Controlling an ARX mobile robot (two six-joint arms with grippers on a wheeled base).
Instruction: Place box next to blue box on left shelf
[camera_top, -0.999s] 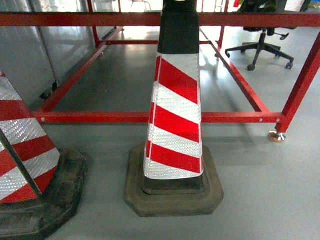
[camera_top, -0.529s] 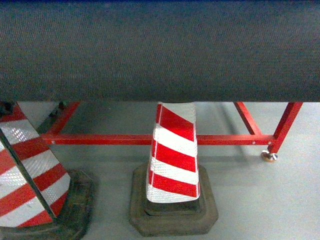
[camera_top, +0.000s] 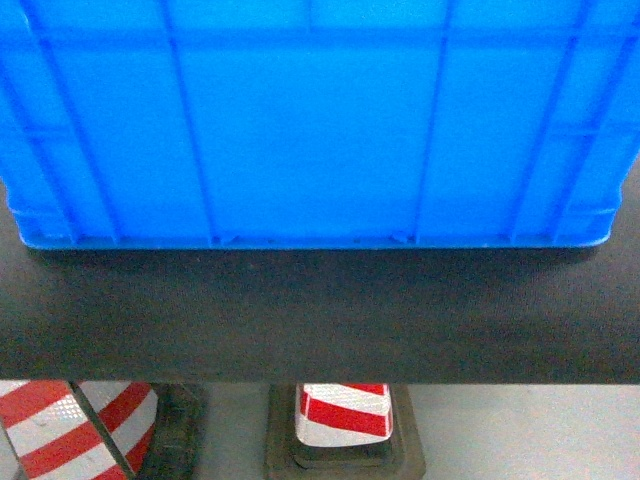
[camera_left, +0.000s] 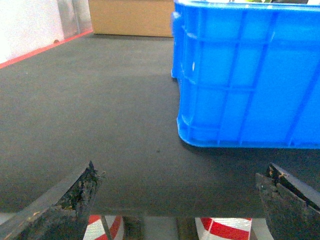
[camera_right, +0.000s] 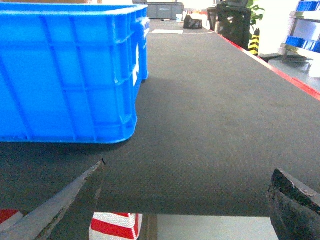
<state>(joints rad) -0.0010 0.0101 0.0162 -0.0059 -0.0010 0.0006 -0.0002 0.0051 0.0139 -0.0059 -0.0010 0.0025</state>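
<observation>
The box (camera_top: 320, 130) is a large bright blue ribbed crate standing on a black-topped table (camera_top: 320, 310), close in front of me and filling the upper head view. My left gripper (camera_left: 182, 172) is open at the table's near edge, with the box (camera_left: 250, 80) ahead to its right. Open as well, my right gripper (camera_right: 190, 167) hangs at the same edge, the box (camera_right: 65, 75) ahead to its left. Neither gripper touches the box, and neither shows in the head view. The left shelf is out of view.
Two red-and-white traffic cones (camera_top: 340, 415) (camera_top: 80, 425) stand on the floor under the table's front edge. A cardboard box (camera_left: 130, 17) sits at the table's far end. Black items (camera_right: 227, 22) and a rack with blue crates (camera_right: 306, 7) lie far right.
The head view has risen: first it showed the cones and a red floor frame, then the table's front edge, now the table top with the blue box.
</observation>
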